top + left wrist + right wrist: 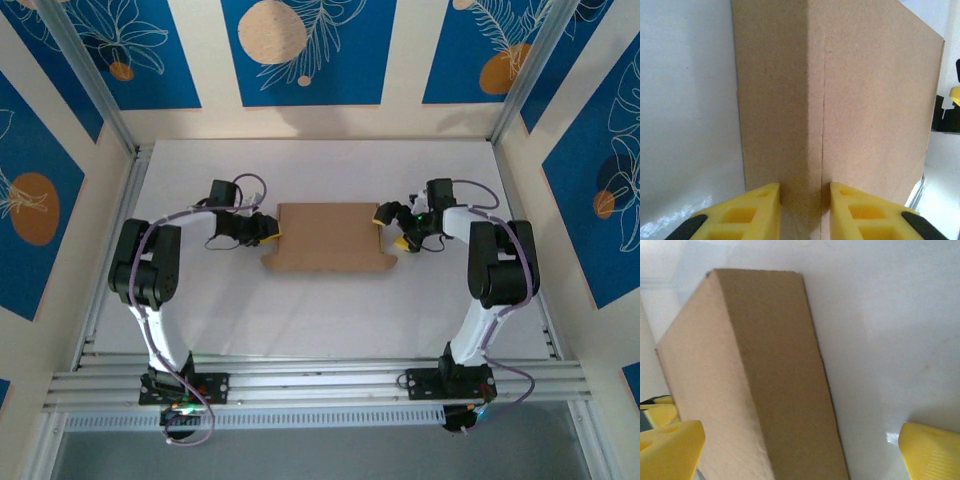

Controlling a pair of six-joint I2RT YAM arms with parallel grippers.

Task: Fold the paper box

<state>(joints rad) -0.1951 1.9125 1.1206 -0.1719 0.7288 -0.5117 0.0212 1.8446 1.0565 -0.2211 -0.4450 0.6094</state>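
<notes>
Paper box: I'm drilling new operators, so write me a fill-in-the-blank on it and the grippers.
The box lies ___ the two grippers. The left gripper clamps the box's ___ end. The right gripper stands wide ___.
Missing: between; left; open.

The paper box (326, 236) lies across the middle of the white table (320, 320), and only its left end is taken. The left gripper (268, 228) sits tight on the left end with cardboard filling the gap between its fingers (752, 212), while the right gripper (393, 228) stands at the right end, spread wide, with a strip of bare table between the box's side and one fingertip. Open table runs along the box's near long side, between the left arm (150, 270) and the right arm (500, 265), as far as the metal rail (320, 385). A narrower free band lies along the far side up to the back wall (400, 122).
</notes>
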